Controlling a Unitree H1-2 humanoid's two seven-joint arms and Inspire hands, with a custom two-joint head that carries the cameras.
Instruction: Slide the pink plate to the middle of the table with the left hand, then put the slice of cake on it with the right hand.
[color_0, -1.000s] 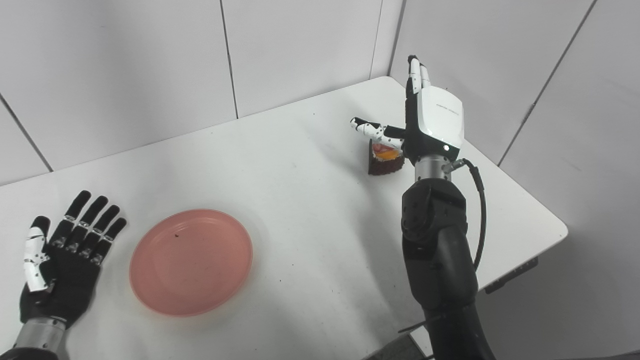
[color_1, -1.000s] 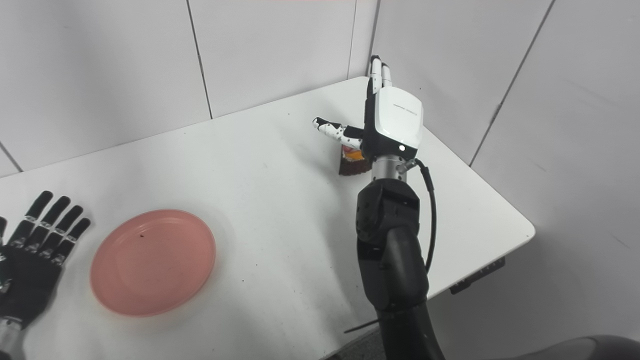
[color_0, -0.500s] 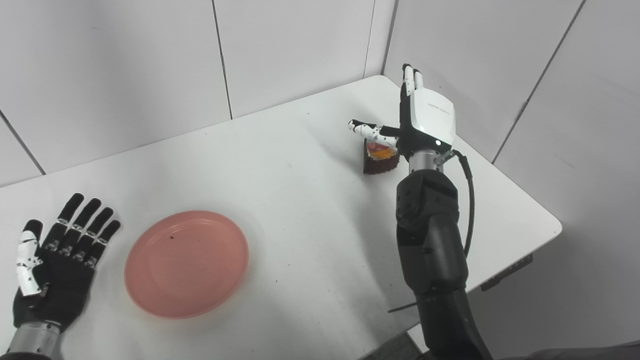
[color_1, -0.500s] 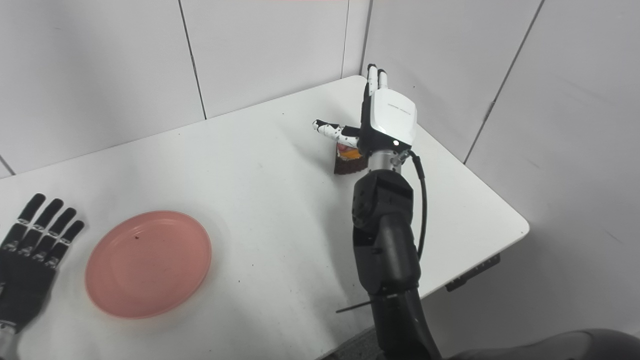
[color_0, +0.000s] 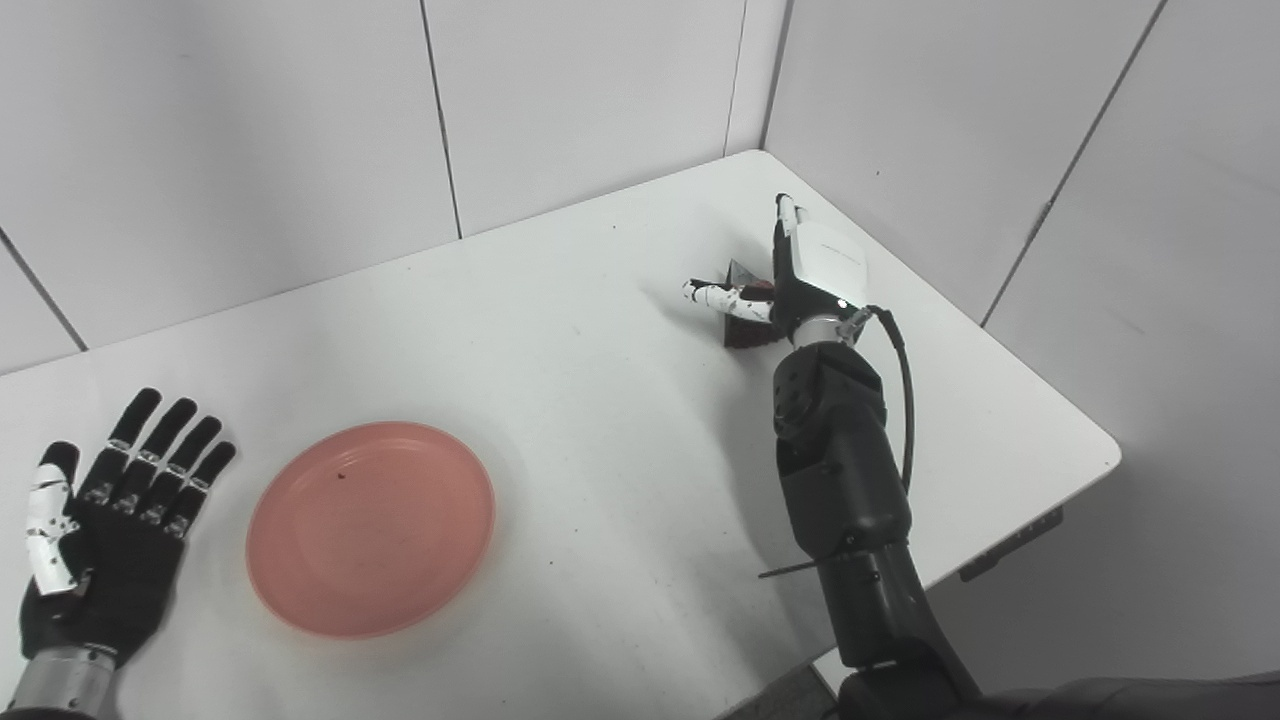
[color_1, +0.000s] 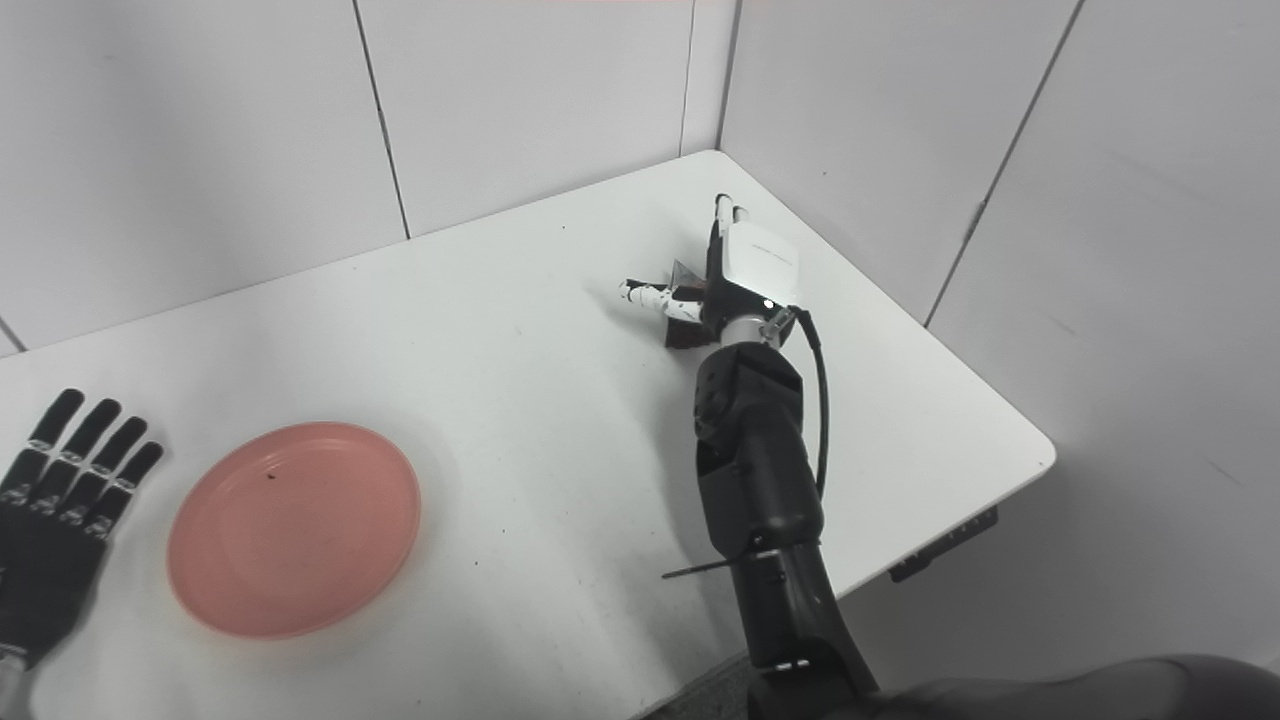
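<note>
Since the earlier frames your right hand (color_0: 812, 270) has dropped from above the slice of cake (color_0: 745, 325) down to the level of the white table (color_0: 600, 400), and now stands on edge at the cake's right side. Its fingers (color_0: 785, 215) point toward the back corner and the thumb (color_0: 715, 296) reaches left across the cake's top; the hand is spread wide, and you cannot tell whether it touches the cake. Only a dark brown wedge shows, largely hidden behind thumb and palm, near the table's far right. Your left hand (color_0: 105, 530) is level, palm up, fingers apart and holding nothing, at the near left edge. Just beside it, apart from it, sits the pink plate (color_0: 370, 528): round, shallow, salmon-coloured, with a small dark speck on its surface, left of the table's middle.
</note>
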